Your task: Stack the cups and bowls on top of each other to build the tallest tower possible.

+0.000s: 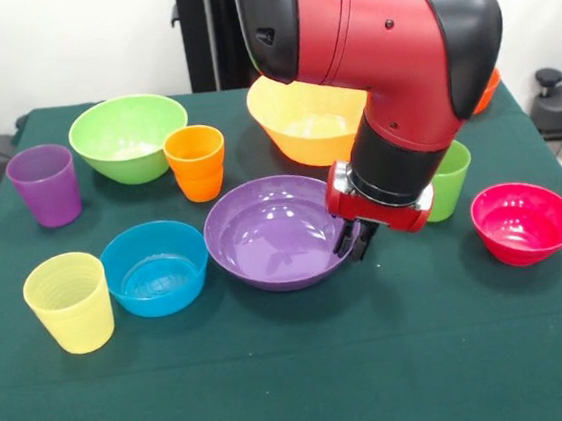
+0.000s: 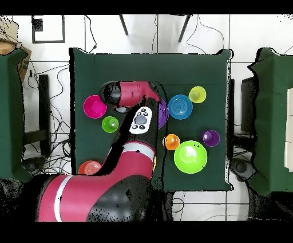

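Note:
My gripper (image 1: 358,240) hangs low at the right rim of the wide purple bowl (image 1: 278,231), which rests on the table; in the overhead view only a sliver of this bowl (image 2: 163,113) shows beside the arm. The large orange-yellow bowl (image 1: 307,122) stands behind it, partly hidden by the arm. The light green bowl (image 1: 128,136), blue bowl (image 1: 155,267), pink-red bowl (image 1: 524,222) and orange-red bowl (image 1: 490,89) stand apart. The purple cup (image 1: 43,185), orange cup (image 1: 196,162), pale yellow cup (image 1: 68,301) and green cup (image 1: 449,181) stand singly. Nothing is stacked.
The table has a dark green cloth (image 1: 300,389). The red arm (image 2: 137,114) covers the middle of the overhead view and hides the gripper there. Other green-covered tables (image 2: 11,114) stand at both sides, with cables on the floor.

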Available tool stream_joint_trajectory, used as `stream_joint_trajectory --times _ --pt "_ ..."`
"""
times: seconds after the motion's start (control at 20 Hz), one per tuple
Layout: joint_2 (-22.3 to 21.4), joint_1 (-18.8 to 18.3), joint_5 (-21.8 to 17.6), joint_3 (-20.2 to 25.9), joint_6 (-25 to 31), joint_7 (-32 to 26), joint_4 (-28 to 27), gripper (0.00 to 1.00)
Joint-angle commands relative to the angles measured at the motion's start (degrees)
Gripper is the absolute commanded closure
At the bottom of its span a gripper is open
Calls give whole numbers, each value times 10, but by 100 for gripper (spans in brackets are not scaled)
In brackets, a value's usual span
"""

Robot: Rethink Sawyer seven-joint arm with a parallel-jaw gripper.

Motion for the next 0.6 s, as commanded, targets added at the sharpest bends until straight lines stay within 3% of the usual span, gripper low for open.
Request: stream_joint_trajectory --times 0.05,0.6 --pt "28 -1 0 81 -42 39 52 100" --pt "25 4 -5 76 -49 41 57 100"
